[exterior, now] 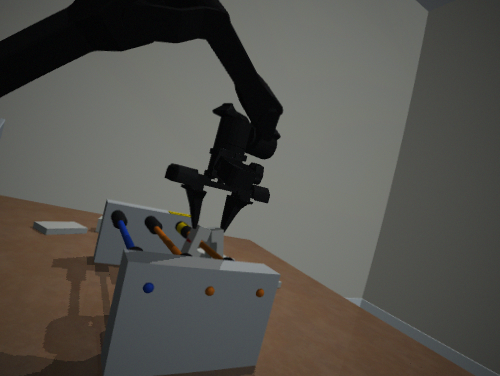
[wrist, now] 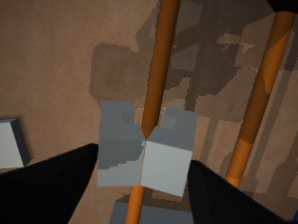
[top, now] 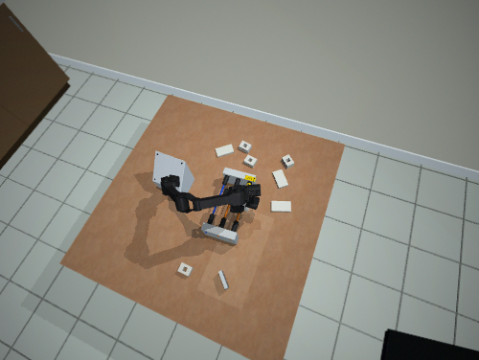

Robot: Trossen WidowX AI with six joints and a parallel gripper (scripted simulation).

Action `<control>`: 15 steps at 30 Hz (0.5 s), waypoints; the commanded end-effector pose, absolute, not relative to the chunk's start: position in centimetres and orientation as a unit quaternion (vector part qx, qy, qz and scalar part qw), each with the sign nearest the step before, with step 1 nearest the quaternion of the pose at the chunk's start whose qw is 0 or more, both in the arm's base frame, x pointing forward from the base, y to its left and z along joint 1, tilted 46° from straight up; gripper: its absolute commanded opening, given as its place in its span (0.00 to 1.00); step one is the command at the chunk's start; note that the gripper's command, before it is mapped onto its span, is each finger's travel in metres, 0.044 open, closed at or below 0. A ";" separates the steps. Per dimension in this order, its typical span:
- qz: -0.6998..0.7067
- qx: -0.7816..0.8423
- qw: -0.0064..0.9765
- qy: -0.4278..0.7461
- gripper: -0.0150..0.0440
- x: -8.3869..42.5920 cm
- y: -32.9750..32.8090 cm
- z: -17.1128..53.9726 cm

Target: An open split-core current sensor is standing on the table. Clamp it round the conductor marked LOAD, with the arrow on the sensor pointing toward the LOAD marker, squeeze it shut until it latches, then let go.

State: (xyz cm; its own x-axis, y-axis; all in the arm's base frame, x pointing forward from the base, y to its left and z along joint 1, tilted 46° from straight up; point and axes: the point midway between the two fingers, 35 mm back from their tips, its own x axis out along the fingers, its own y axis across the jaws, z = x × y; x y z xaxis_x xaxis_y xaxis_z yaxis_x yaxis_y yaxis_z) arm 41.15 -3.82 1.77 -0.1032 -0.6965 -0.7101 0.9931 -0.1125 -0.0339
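The grey split-core sensor (exterior: 196,239) (wrist: 167,162) is between the fingers of my gripper (exterior: 210,229) (wrist: 143,159), which is shut on it from both sides. Its two halves meet along the top seam and spread apart lower down. It straddles the outer orange conductor (exterior: 211,250) (wrist: 162,55), which passes beneath the seam between the halves. This conductor has a yellow band (exterior: 183,229) at its far end, by the yellow LOAD marker (top: 250,178) (exterior: 179,213). A small red mark (exterior: 189,241) shows on the sensor; the arrow's direction and the latch cannot be made out.
The middle orange conductor (exterior: 167,240) (wrist: 260,95) and the blue conductor (exterior: 126,235) run alongside. Grey end blocks (top: 219,233) (exterior: 195,320) hold the conductors. White slabs (top: 281,206) (top: 280,178) (wrist: 9,145) and small square blocks with holes (top: 250,161) (top: 185,269) lie around.
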 end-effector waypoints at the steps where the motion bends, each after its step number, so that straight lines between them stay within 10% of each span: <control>1: -0.693 0.277 0.610 0.268 0.39 41.2 -3.8 1.8; 15: -0.693 0.277 0.610 0.268 1.00 41.2 -3.8 1.8</control>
